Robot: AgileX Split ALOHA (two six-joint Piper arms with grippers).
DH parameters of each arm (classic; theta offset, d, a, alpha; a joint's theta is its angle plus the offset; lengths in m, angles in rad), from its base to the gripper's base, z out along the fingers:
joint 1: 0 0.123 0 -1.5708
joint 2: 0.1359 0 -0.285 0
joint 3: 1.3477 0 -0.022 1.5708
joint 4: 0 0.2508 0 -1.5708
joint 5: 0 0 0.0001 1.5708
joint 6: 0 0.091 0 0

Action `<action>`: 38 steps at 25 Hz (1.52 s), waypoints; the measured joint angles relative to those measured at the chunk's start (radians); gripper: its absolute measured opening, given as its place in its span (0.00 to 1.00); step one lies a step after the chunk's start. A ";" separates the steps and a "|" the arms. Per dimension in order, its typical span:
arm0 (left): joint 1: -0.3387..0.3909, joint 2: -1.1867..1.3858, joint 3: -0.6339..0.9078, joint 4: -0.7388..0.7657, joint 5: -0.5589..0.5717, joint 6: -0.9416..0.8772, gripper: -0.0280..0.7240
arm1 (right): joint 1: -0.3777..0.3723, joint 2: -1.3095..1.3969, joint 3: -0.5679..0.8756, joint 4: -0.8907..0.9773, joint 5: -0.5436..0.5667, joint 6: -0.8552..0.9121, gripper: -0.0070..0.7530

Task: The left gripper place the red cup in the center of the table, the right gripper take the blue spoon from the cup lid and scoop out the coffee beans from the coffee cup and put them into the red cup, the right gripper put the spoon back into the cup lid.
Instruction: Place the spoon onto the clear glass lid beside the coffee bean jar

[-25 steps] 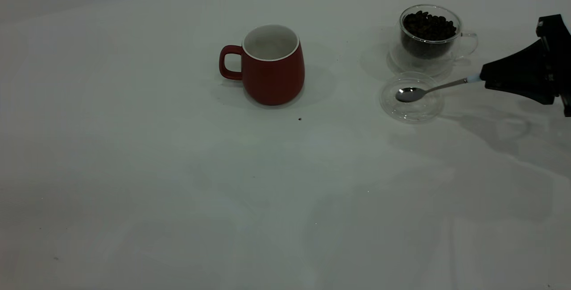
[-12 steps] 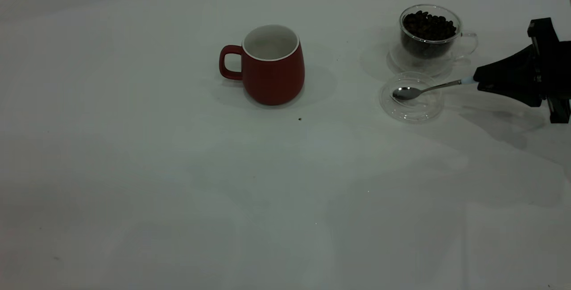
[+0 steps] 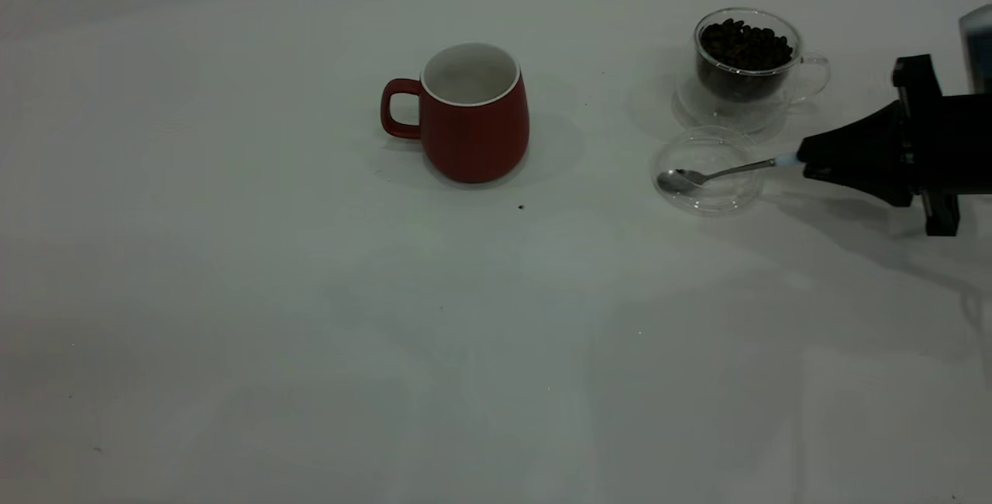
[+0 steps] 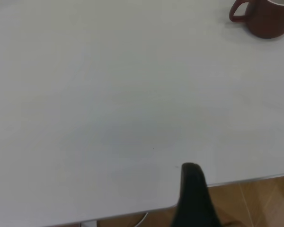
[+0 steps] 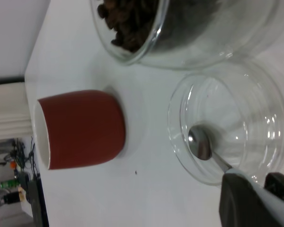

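Observation:
The red cup (image 3: 474,124) stands upright and empty at the table's middle, handle to the left; it also shows in the left wrist view (image 4: 267,19) and the right wrist view (image 5: 83,127). The glass coffee cup (image 3: 745,62) full of beans stands at the back right. The clear cup lid (image 3: 713,151) lies just in front of it. My right gripper (image 3: 806,157) is shut on the light blue handle of the spoon (image 3: 709,175). The spoon's metal bowl (image 5: 199,143) rests low inside the lid (image 5: 236,109). My left gripper (image 4: 191,198) is over the table's near edge, far from the cup.
A small dark speck (image 3: 520,207) lies on the white table in front of the red cup. The table edge and wooden floor (image 4: 260,203) show in the left wrist view. The right arm reaches in from the right edge.
My right gripper has moved left and toward the front with the spoon. The spoon's bowl has slid to the lid's left side and lower. The cups have not moved.

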 joint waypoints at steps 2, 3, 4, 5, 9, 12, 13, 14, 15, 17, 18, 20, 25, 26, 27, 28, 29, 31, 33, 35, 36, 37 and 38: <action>0.000 0.000 0.000 0.000 0.000 0.000 0.82 | 0.013 0.000 0.000 0.000 0.000 0.000 0.16; 0.000 0.000 0.000 0.000 0.000 0.000 0.82 | 0.018 0.000 0.000 0.000 -0.001 0.000 0.17; 0.000 0.000 0.000 0.000 0.000 0.000 0.82 | 0.019 0.000 0.000 0.000 -0.003 0.000 0.18; 0.000 0.000 0.000 0.000 0.000 0.000 0.82 | 0.020 0.000 0.000 0.000 -0.006 0.000 0.19; 0.000 0.000 0.000 0.000 0.000 0.000 0.82 | 0.020 0.000 0.000 0.000 -0.010 -0.013 0.28; 0.000 0.000 0.000 0.000 0.000 0.000 0.82 | 0.020 0.000 0.000 0.000 -0.010 -0.023 0.38; 0.000 0.000 0.000 0.000 0.000 0.000 0.82 | 0.020 0.000 0.000 0.000 -0.010 -0.024 0.41; 0.000 0.000 0.000 0.000 0.000 0.000 0.82 | 0.020 0.000 0.000 0.000 -0.010 -0.026 0.43; 0.000 0.000 0.000 0.000 0.000 0.000 0.82 | 0.020 0.000 0.000 0.000 -0.010 -0.026 0.46; 0.000 0.000 0.000 0.000 0.000 0.000 0.82 | 0.020 0.000 0.000 0.000 -0.010 -0.027 0.49; 0.000 0.000 0.000 0.000 0.000 0.000 0.82 | 0.020 0.000 0.000 0.000 -0.009 -0.027 0.51; 0.000 0.000 0.000 0.000 0.000 0.000 0.82 | 0.020 0.000 0.000 0.000 -0.009 -0.027 0.54; 0.000 0.000 0.000 0.000 0.000 0.000 0.82 | 0.020 0.000 0.000 0.000 -0.013 -0.027 0.55; 0.000 0.000 0.000 0.000 0.000 0.000 0.82 | 0.020 0.000 0.000 0.000 -0.019 -0.027 0.55; 0.000 0.000 0.000 0.000 0.000 0.000 0.82 | 0.020 0.000 0.000 0.000 -0.027 -0.027 0.56; 0.000 0.000 0.000 0.000 0.000 0.000 0.82 | 0.020 0.000 0.000 0.000 -0.041 -0.027 0.57; 0.000 0.000 0.000 0.000 0.000 0.000 0.82 | 0.020 0.000 0.000 0.000 -0.060 -0.027 0.59; 0.000 0.000 0.000 0.000 0.000 0.000 0.82 | 0.020 0.000 0.000 0.000 -0.094 -0.027 0.64; 0.000 0.000 0.000 0.000 0.000 0.000 0.82 | 0.020 0.000 0.000 0.000 -0.107 -0.027 0.69; 0.000 0.000 0.000 0.000 0.000 0.000 0.82 | 0.020 0.000 0.000 0.000 -0.101 -0.027 0.73; 0.000 0.000 0.000 0.000 0.000 0.000 0.82 | 0.020 0.000 0.000 0.000 -0.096 -0.027 0.74; 0.000 0.000 0.000 0.000 0.000 0.000 0.82 | 0.020 0.000 0.000 0.000 -0.092 -0.027 0.75; 0.000 0.000 0.000 0.000 0.000 0.000 0.82 | 0.020 0.000 0.000 0.000 -0.089 -0.027 0.75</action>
